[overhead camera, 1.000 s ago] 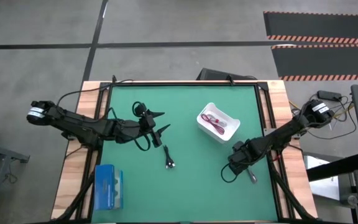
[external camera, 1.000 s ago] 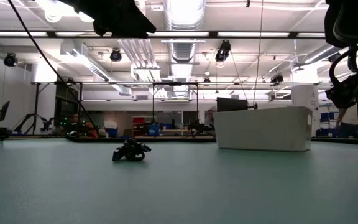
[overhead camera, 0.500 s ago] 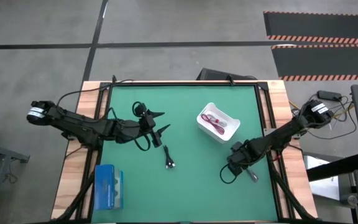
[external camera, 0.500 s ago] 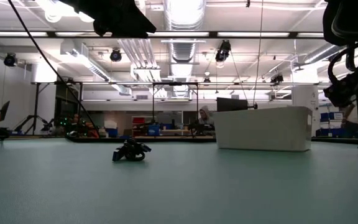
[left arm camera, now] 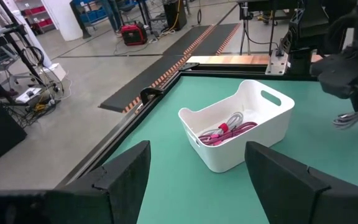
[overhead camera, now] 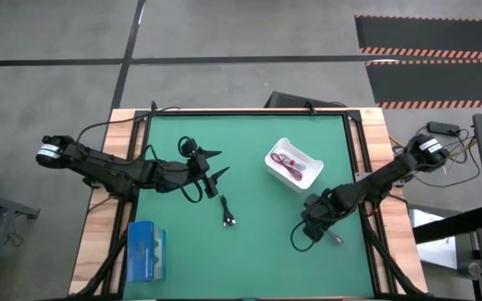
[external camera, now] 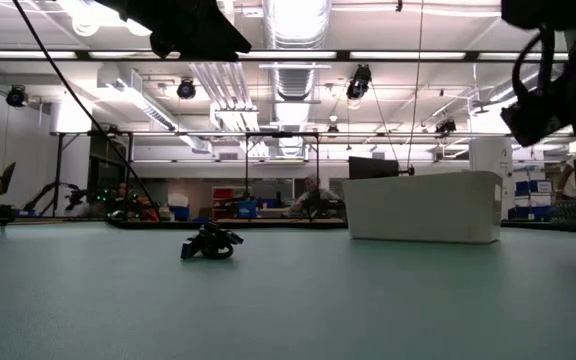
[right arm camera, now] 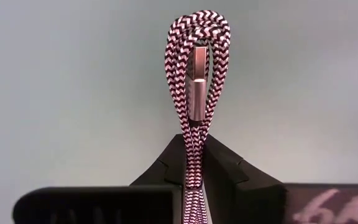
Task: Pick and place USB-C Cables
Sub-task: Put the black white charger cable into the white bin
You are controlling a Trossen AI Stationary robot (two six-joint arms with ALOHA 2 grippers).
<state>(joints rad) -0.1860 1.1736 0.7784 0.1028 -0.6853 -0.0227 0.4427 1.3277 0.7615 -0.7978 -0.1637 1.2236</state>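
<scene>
My right gripper (overhead camera: 315, 221) is over the table's near right part, shut on a grey braided USB-C cable (right arm camera: 194, 62). My left gripper (overhead camera: 217, 163) hovers open left of centre and points at the white bin (left arm camera: 272, 121). In the bin lie a magenta-red cable (left arm camera: 219, 135) and a white cable (left arm camera: 234, 118). The black bundled cable (overhead camera: 228, 219) lies flat on the green mat, near of the left gripper, and also shows in the low view as a black cable (external camera: 211, 243). My right gripper pinches the folded grey cable bundle between its two fingers, on the strands just below the metal plug (right arm camera: 194, 134). The looped end and the plug stick out past the fingertips. In the left wrist view the rest of the cable (left arm camera: 351, 118) hangs below the gripper.
A flat blue box (overhead camera: 146, 251) sits at the near left corner. The white bin (overhead camera: 294, 165) stands right of centre, far of the right gripper. Black arm wires loop beside both grippers. Wooden rails border the mat on the left and right.
My right gripper has risen and shifted a little toward the table's left and near edge, after closing. The grey cable, which lay on the mat at the low view's right edge, has come up with it.
</scene>
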